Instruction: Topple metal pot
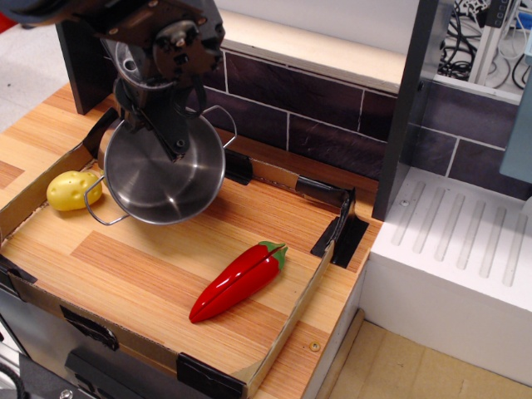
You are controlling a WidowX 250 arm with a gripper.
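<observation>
The shiny metal pot (164,179) is tilted on its side at the back left of the wooden tray, its open mouth facing the camera and one wire loop handle sticking out lower left. My gripper (170,133) comes down from the top left, with its black fingers (177,143) over the pot's upper rim. One finger seems to reach inside the pot. I cannot tell whether the jaws still pinch the rim or stand free of it.
A yellow potato (73,190) lies just left of the pot. A red chili pepper (237,281) lies in the tray's front middle. A low cardboard wall (287,320) rims the tray. A dark tiled wall stands behind and a white sink drainer (465,241) at the right.
</observation>
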